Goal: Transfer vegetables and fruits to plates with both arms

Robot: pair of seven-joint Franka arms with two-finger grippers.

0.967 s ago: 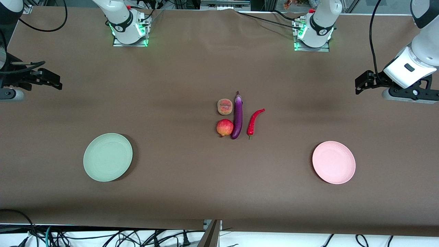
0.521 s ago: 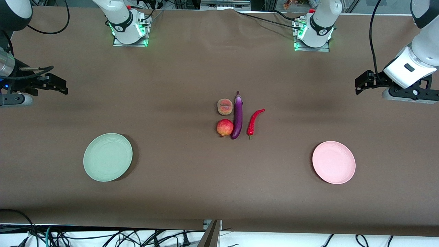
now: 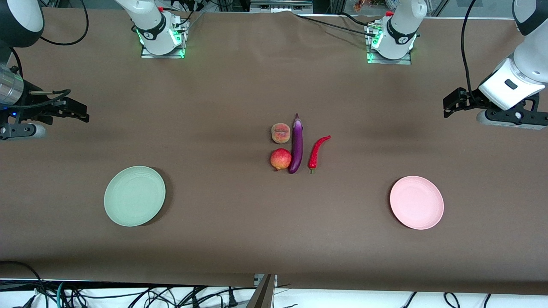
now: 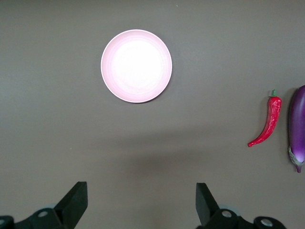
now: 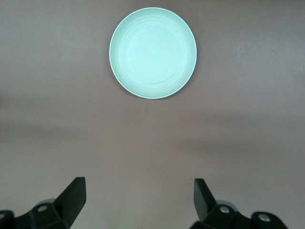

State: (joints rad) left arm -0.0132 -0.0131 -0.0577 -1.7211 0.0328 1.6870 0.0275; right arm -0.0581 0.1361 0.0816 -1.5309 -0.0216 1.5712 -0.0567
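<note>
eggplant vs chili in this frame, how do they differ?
The eggplant is glossy purple; the chili is bright red. The eggplant is longer and thicker; the chili is shorter and slimmer. The eggplant lies nearly straight and touches the round red-yellow fruit; the chili is curved, lies apart, and is toward the left arm's end. Shared: both lie on the brown table, on neither plate, and no gripper holds them.

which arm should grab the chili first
Probably left. The chili lies on the left arm's side of the eggplant, and the open left pincer has it in view.
</note>
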